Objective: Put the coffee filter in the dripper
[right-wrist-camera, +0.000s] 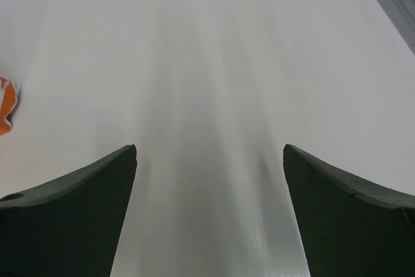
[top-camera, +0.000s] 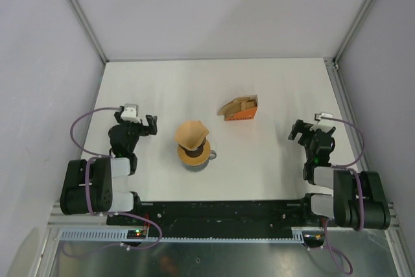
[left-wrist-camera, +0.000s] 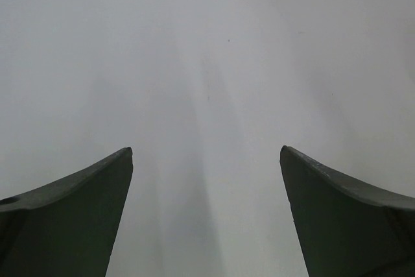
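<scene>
Left gripper (top-camera: pixel 136 121) and right gripper (top-camera: pixel 312 131) wide open, empty. Coffee filter (top-camera: pixel 192 132) to right of left gripper, near, tilted atop dripper (top-camera: pixel 194 164); seating unclear. Left nearer; right well apart.

Coffee filter (top-camera: pixel 192 132) overlapping far edge of tan ring (top-camera: pixel 195 154); orange packet (top-camera: pixel 240 109) beyond, rightward.

Bright even light, soft faint shadows, wrist views slightly blurred
</scene>
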You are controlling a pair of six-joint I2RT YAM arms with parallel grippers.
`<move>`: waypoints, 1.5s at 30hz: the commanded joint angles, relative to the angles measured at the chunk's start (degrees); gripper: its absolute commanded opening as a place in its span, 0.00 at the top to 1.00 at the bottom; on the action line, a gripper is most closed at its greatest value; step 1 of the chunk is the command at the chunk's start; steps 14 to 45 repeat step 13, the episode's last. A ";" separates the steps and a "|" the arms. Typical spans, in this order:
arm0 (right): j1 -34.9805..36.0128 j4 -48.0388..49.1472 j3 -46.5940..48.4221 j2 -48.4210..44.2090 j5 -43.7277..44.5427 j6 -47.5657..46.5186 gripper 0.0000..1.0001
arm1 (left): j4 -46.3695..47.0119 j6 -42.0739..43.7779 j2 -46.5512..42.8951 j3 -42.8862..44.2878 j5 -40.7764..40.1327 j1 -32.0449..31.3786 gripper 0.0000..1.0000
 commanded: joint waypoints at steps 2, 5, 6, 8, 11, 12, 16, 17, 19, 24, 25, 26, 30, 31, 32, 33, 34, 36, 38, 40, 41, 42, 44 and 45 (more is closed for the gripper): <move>0.53 24.70 -4.22 7.96 0.84 -0.98 0.01 | 5.24 -0.03 0.12 0.23 0.61 0.51 0.00; 0.73 30.83 -4.60 12.39 0.34 -1.33 0.01 | 5.24 -0.03 0.12 0.19 0.59 0.50 0.00; 0.75 29.80 -4.13 12.33 0.29 -1.32 0.01 | 5.24 -0.03 0.12 0.21 0.57 0.54 0.00; 0.76 26.91 -3.31 11.73 0.18 -1.28 0.01 | 5.24 -0.03 0.16 0.27 0.46 0.51 0.00; 0.76 26.40 -2.66 12.50 -0.49 -1.63 0.01 | 5.24 -0.03 0.22 0.33 0.12 0.41 0.00; 0.76 25.43 -2.19 12.34 -0.61 -1.69 0.01 | 5.19 -0.03 0.30 0.32 0.16 0.40 0.00; 0.76 24.59 -1.82 12.30 -0.85 -1.80 0.01 | 5.22 -0.03 0.29 0.37 0.09 0.39 0.00; 0.76 24.59 -1.82 12.30 -0.85 -1.80 0.01 | 5.22 -0.03 0.29 0.37 0.09 0.39 0.00; 0.76 24.59 -1.82 12.30 -0.85 -1.80 0.01 | 5.22 -0.03 0.29 0.37 0.09 0.39 0.00; 0.76 24.59 -1.82 12.30 -0.85 -1.80 0.01 | 5.22 -0.03 0.29 0.37 0.09 0.39 0.00; 0.76 24.59 -1.82 12.30 -0.85 -1.80 0.01 | 5.22 -0.03 0.29 0.37 0.09 0.39 0.00; 0.76 24.59 -1.82 12.30 -0.85 -1.80 0.01 | 5.22 -0.03 0.29 0.37 0.09 0.39 0.00; 0.76 24.59 -1.82 12.30 -0.85 -1.80 0.01 | 5.22 -0.03 0.29 0.37 0.09 0.39 0.00; 0.76 24.59 -1.82 12.30 -0.85 -1.80 0.01 | 5.22 -0.03 0.29 0.37 0.09 0.39 0.00; 0.76 24.59 -1.82 12.30 -0.85 -1.80 0.01 | 5.22 -0.03 0.29 0.37 0.09 0.39 0.00; 0.76 24.59 -1.82 12.30 -0.85 -1.80 0.01 | 5.22 -0.03 0.29 0.37 0.09 0.39 0.00; 0.76 24.59 -1.82 12.30 -0.85 -1.80 0.01 | 5.22 -0.03 0.29 0.37 0.09 0.39 0.00; 0.76 24.59 -1.82 12.30 -0.85 -1.80 0.01 | 5.22 -0.03 0.29 0.37 0.09 0.39 0.00; 0.76 24.59 -1.82 12.30 -0.85 -1.80 0.01 | 5.22 -0.03 0.29 0.37 0.09 0.39 0.00; 0.76 24.59 -1.82 12.30 -0.85 -1.80 0.01 | 5.22 -0.03 0.29 0.37 0.09 0.39 0.00; 0.76 24.59 -1.82 12.30 -0.85 -1.80 0.01 | 5.22 -0.03 0.29 0.37 0.09 0.39 0.00; 0.76 24.59 -1.82 12.30 -0.85 -1.80 0.01 | 5.22 -0.03 0.29 0.37 0.09 0.39 0.00; 0.76 24.59 -1.82 12.30 -0.85 -1.80 0.01 | 5.22 -0.03 0.29 0.37 0.09 0.39 0.00; 0.76 24.59 -1.82 12.30 -0.85 -1.80 0.01 | 5.22 -0.03 0.29 0.37 0.09 0.39 0.00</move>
